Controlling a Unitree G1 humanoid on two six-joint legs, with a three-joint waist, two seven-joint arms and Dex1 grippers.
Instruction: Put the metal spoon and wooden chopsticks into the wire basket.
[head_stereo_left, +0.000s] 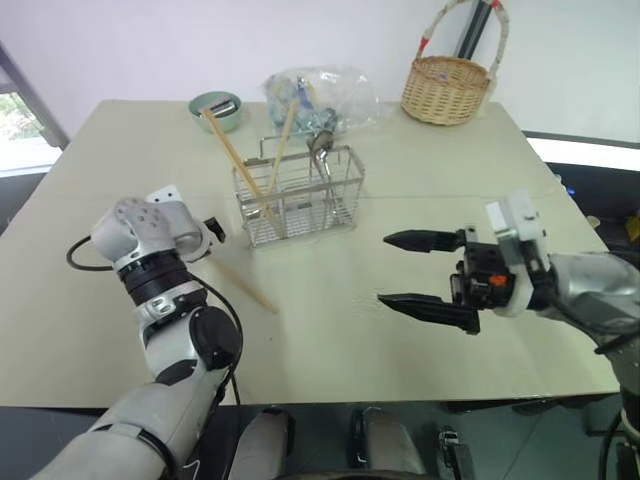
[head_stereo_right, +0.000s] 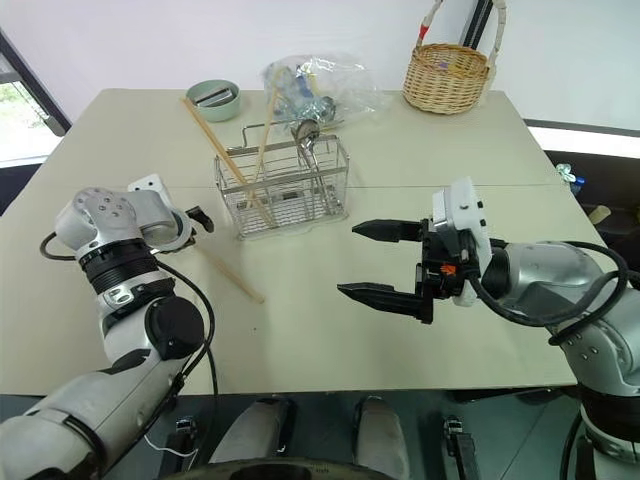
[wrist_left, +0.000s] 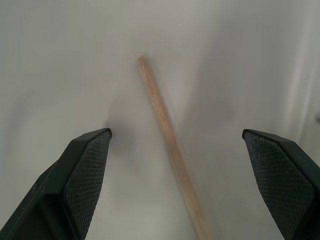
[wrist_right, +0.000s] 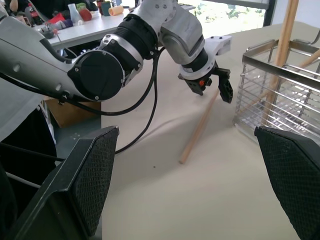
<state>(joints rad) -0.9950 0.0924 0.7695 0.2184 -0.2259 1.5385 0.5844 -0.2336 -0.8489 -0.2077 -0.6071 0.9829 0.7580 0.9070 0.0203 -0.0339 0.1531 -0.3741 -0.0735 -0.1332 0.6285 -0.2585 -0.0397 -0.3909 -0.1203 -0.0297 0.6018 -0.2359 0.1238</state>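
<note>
The wire basket (head_stereo_left: 300, 195) stands at the table's middle. Two wooden chopsticks (head_stereo_left: 240, 165) lean in it, and the metal spoon (head_stereo_left: 321, 145) stands in it with its bowl up. A third chopstick (head_stereo_left: 248, 285) lies flat on the table in front of the basket's left corner. My left gripper (head_stereo_left: 210, 235) points down over that chopstick's far end, open. In the left wrist view the stick (wrist_left: 170, 145) lies between the spread fingers (wrist_left: 85, 170), untouched. To the right, above the table, my right gripper (head_stereo_left: 425, 270) is level and open with nothing in it.
A round wicker basket (head_stereo_left: 447, 88) sits at the far right corner. A green bowl (head_stereo_left: 217, 108) and a clear plastic bag (head_stereo_left: 320, 92) with items lie behind the wire basket. The table's front edge (head_stereo_left: 400, 400) is close to both arms.
</note>
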